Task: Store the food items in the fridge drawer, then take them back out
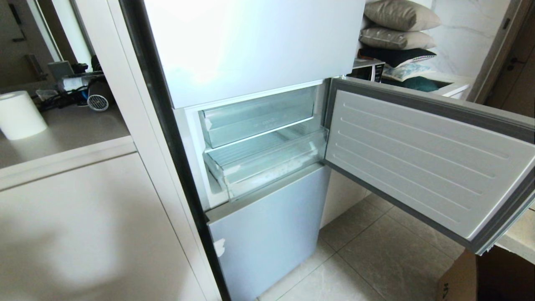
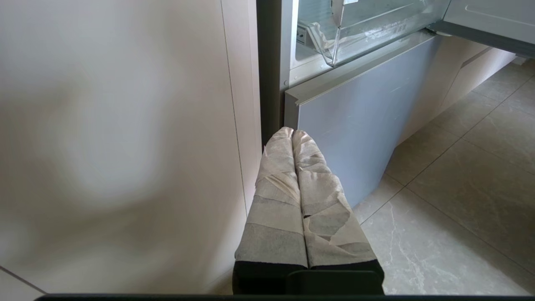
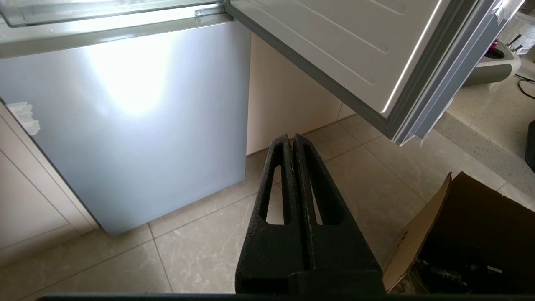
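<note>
The fridge's middle compartment stands open in the head view. Its lower clear bin, the fridge drawer [image 1: 267, 165], sticks out a little and has a white scrap at its front left corner. Nothing red shows in it; the food items are out of view. A corner of the drawer [image 2: 368, 33] shows in the left wrist view. My left gripper [image 2: 292, 131], its fingers wrapped in pale tape, is shut and empty, low beside the cabinet panel. My right gripper [image 3: 291, 137], black, is shut and empty above the floor tiles, below the open door. Neither arm shows in the head view.
The open door [image 1: 418, 154] swings out to the right at drawer height. A shallower clear tray [image 1: 257, 117] sits above the drawer, a blue-grey lower door panel [image 1: 267, 234] below. A cardboard box [image 3: 472, 238] stands on the floor at the right. A cabinet front [image 1: 83, 234] flanks the left.
</note>
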